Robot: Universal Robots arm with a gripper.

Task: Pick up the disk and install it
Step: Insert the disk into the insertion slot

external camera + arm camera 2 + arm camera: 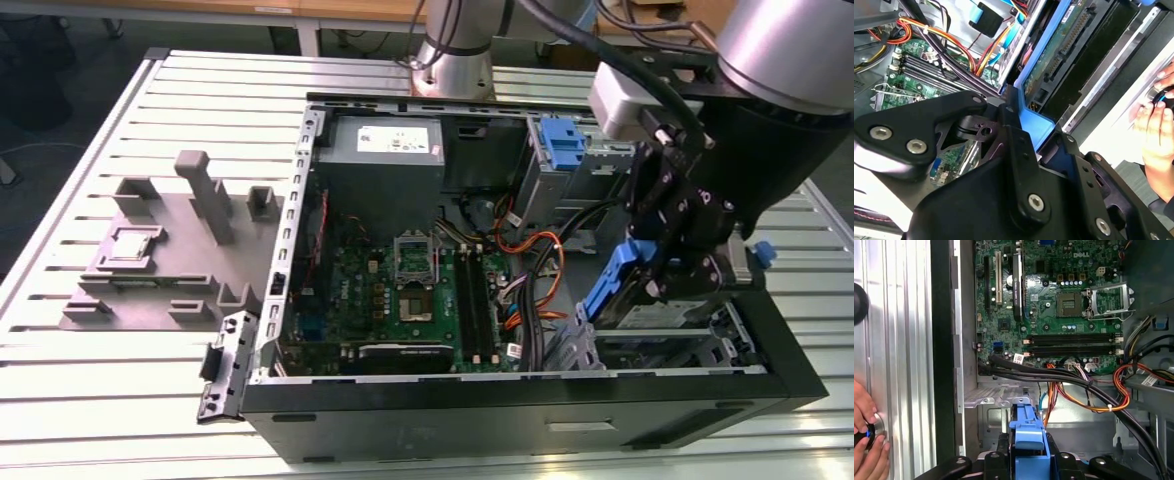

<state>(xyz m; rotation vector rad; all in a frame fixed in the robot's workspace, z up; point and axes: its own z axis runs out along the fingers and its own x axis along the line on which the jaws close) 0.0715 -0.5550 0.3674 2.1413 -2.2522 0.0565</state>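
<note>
Jaws pinching the flat silver hard drive (625, 285) by its blue plastic bracket (1026, 435) — on edge over the grey metal drive cage (694, 345) — best kept square to it, clear of the orange cables (534, 250).

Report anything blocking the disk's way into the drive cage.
Nothing visible does. The gripper holds the disk right over the drive cage. The cables run alongside, toward the motherboard, seemingly not under it.

Hand (663, 283) clasping tilted disk (614, 292), over open computer case (534, 402)
</note>
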